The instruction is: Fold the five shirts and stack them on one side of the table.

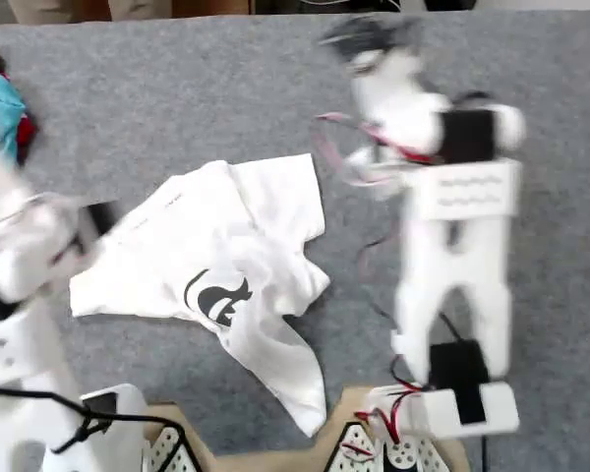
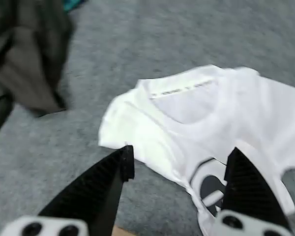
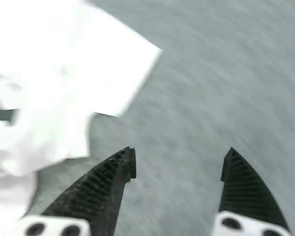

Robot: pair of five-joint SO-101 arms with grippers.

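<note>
**White shirt lies unfolded mid-tabletop; both end effectors open, holding nothing**

Task item: In the high view, one white shirt (image 1: pixel 216 261) lies crumpled at the centre-left of the frame. It rests on the grey tabletop (image 1: pixel 177 88) with a dark printed graphic facing up. One part trails toward the lower centre of the frame and a squared corner points toward the upper centre. It is spread loosely, not folded. The left wrist view shows the same white shirt (image 2: pixel 206 108) with its neckline and a pale label strip uppermost.

Left arm: The left arm (image 1: pixel 25 251) stands at the left edge of the high view, just beside the shirt's left margin. The left end effector (image 2: pixel 181 155) has its two dark fingers spread wide. It hangs over the shirt's collar end and grips no cloth.

Right arm: The right arm (image 1: pixel 452 197) occupies the right-centre of the high view, reaching from the lower edge toward the top, and is blurred. The right end effector (image 3: pixel 181 152) is likewise wide open and holds nothing. It is over bare tabletop, with a corner of the white shirt (image 3: pixel 64 73) near one finger.

Other cloth: A teal and red bundle (image 1: pixel 2 108) sits at the upper left edge of the high view, well apart from the white shirt. A dark garment (image 2: pixel 24 64) lies on the tabletop beyond the collar in the left wrist view, not touching the white shirt.
</note>
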